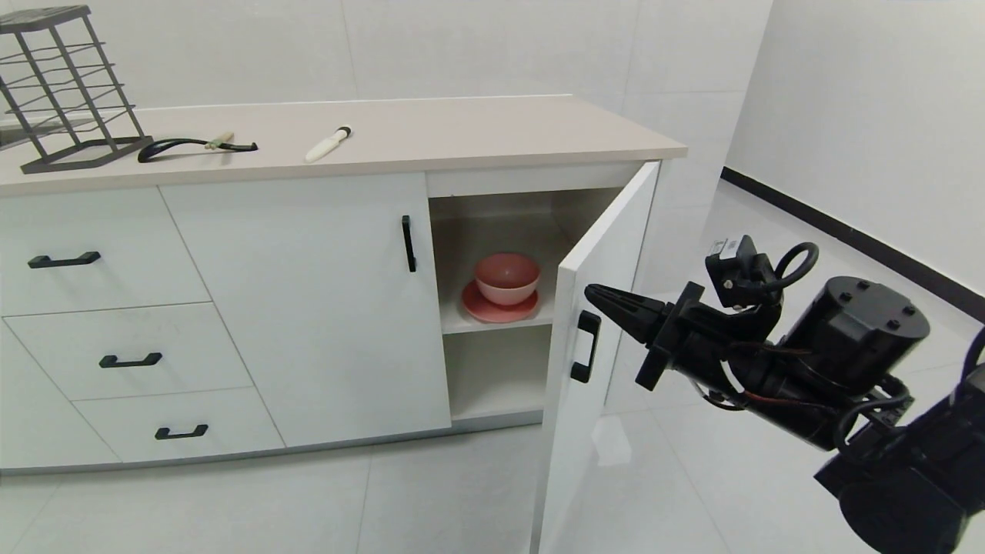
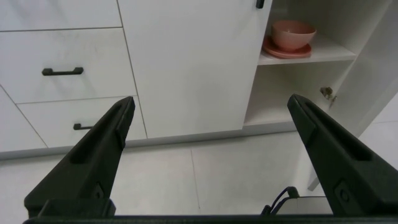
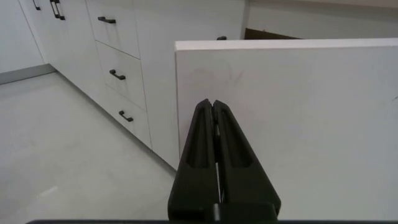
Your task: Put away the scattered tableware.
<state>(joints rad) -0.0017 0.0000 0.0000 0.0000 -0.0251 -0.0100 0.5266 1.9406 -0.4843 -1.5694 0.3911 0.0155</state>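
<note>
the light, rigid white utensil [image 1: 328, 144] was judged best taken mid-handle; right gripper [image 1: 594, 293] was seen closed, left gripper [image 2: 211, 102] spread wide.

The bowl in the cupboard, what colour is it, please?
Pink; the bowl shows best in the head view.

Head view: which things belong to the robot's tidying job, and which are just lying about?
Job: pink bowl, pink plate, open cupboard door, right gripper; probably also black utensil, white-handled utensil on countertop.
Lying about: wire rack, drawers.
</note>
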